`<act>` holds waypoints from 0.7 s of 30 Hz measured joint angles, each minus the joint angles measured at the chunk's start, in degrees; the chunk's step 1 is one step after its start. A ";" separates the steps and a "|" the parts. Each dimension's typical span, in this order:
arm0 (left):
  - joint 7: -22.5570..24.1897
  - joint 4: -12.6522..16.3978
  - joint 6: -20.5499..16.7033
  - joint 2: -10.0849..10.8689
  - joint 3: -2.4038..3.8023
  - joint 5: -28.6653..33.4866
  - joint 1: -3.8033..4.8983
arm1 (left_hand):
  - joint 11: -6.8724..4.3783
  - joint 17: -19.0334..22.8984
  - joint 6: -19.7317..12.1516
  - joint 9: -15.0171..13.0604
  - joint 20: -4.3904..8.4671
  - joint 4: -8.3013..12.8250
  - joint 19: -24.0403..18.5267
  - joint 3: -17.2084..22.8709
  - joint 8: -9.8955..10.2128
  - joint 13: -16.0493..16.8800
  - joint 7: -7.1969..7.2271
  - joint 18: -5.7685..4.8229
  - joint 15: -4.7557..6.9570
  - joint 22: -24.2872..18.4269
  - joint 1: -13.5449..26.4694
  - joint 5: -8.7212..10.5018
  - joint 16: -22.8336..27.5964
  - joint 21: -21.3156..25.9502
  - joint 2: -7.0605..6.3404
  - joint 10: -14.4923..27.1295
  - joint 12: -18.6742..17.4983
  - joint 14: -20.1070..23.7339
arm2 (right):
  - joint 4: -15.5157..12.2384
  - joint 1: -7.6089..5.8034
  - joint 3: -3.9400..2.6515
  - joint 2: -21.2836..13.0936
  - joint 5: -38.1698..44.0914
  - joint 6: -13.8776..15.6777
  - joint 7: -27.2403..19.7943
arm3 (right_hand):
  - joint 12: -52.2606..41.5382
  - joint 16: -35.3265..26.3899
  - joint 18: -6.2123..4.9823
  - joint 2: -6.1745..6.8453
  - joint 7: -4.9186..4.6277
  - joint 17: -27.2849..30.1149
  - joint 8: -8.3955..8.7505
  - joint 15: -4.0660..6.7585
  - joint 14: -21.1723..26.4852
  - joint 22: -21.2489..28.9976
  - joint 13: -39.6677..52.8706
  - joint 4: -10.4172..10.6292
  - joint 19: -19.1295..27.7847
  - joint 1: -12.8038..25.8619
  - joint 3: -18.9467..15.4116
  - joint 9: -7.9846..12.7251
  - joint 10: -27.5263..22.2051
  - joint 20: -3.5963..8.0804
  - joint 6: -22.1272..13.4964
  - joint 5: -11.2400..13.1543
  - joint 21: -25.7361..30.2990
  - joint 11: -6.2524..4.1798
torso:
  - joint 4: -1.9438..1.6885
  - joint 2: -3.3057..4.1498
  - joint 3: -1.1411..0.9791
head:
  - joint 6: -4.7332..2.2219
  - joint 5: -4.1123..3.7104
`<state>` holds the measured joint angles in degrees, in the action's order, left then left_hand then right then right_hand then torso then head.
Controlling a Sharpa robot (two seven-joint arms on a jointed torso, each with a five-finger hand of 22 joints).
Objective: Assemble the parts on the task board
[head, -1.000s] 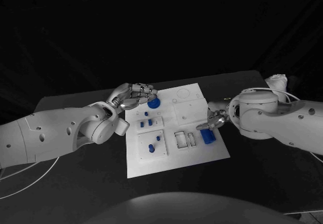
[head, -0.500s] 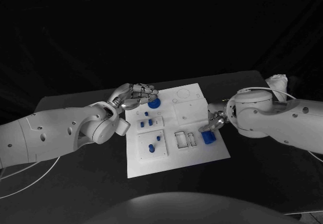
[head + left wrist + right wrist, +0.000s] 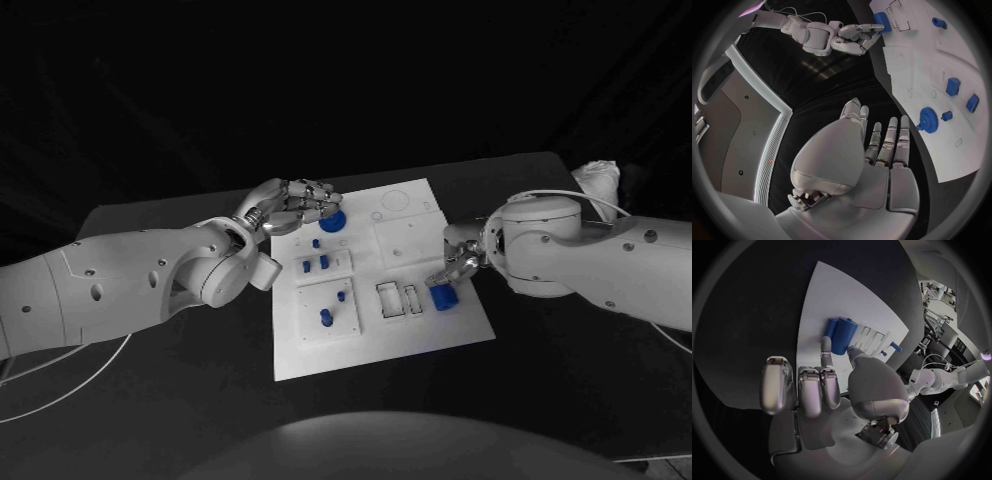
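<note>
A black counter [image 3: 173, 360] stands in a dark room and carries the white task board [image 3: 378, 345] at its middle. Near its right edge is a blue block [image 3: 444, 297], with the right robot hand [image 3: 459, 262] just beside it, fingertips down, grasping it. Farther left, a blue gear [image 3: 333, 222] sits under the left robot hand [image 3: 293, 207], whose fingers curl around nothing.

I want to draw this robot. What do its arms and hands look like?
Both arms are smooth, rounded white shells with small dark holes. The left arm trails thin pale cables; another loops over the right arm. Each ends in a shiny silver metal hand: left hand, right hand.
</note>
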<state>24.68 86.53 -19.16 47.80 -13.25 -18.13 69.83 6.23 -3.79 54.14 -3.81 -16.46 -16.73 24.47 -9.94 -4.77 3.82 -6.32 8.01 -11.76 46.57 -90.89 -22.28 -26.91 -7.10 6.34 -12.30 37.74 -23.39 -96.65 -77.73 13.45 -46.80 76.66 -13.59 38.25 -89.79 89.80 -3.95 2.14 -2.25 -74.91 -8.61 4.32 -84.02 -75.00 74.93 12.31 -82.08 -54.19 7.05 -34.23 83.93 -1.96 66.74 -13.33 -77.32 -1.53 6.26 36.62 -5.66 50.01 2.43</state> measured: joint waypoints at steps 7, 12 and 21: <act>-0.19 -0.08 0.05 -0.16 0.00 0.00 -0.02 | 0.00 0.00 0.01 0.00 0.00 0.00 0.00 0.00 0.00 0.00 -0.02 0.00 0.00 0.00 0.00 0.00 0.00 0.00 0.00 0.00 0.00 0.00 | 0.41 0.24 -0.04 0.37 -0.89 0.57 -0.07 | 0.00 0.00 0.00 -0.01 0.00 0.00 -0.02 0.00 0.00 0.00 0.00 -0.23 0.00 -0.42 0.09 -0.05 0.00 0.00 0.01 -0.11 0.00 0.00 | 0.00 -0.01 0.00 | 0.00 0.19; -0.36 -0.08 0.09 -0.19 0.00 0.00 -0.03 | 0.00 0.00 0.21 0.00 0.00 0.00 0.00 0.00 0.00 0.00 -0.21 0.00 0.00 0.00 0.00 0.00 0.00 0.00 0.00 0.00 0.00 0.00 | 0.84 0.59 -0.07 0.68 -1.28 0.76 -0.08 | 0.00 0.00 0.00 -0.01 -0.10 0.00 -0.04 0.00 0.00 0.00 -0.01 -0.24 0.00 -0.42 0.10 0.01 0.00 0.00 0.11 -0.10 0.27 0.00 | 0.00 -0.02 0.00 | 0.00 0.35; -0.76 -0.12 0.17 -0.32 0.00 0.00 -0.05 | 0.20 0.00 0.00 0.00 0.00 -0.16 0.00 -0.16 0.00 0.00 -0.42 0.00 0.00 -0.04 0.00 0.00 0.00 0.00 0.00 0.21 0.00 0.00 | 1.35 0.77 -0.39 1.42 -2.37 1.46 -0.26 | 0.00 0.00 0.00 0.15 -0.29 0.01 0.77 0.00 0.00 0.00 -0.01 -3.47 0.22 -3.70 1.23 -0.02 0.01 0.22 0.33 -1.46 0.46 0.01 | 0.01 -0.02 0.00 | 0.00 0.65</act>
<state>23.91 86.42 -18.98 47.48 -13.25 -18.13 69.78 6.43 -3.79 54.14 -3.82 -16.46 -16.89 24.47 -10.10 -4.77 3.82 -6.74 8.02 -11.76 46.53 -90.89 -22.28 -26.91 -7.10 6.33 -12.09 37.73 -23.39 -95.30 -76.95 13.06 -45.38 74.28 -12.13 37.99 -89.78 89.80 -3.95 2.30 -2.53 -74.90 -7.83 4.32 -84.02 -75.00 74.92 8.84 -81.86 -57.88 8.29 -34.25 83.95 -1.74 67.07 -14.79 -76.86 -1.52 6.27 36.60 -5.66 50.01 3.08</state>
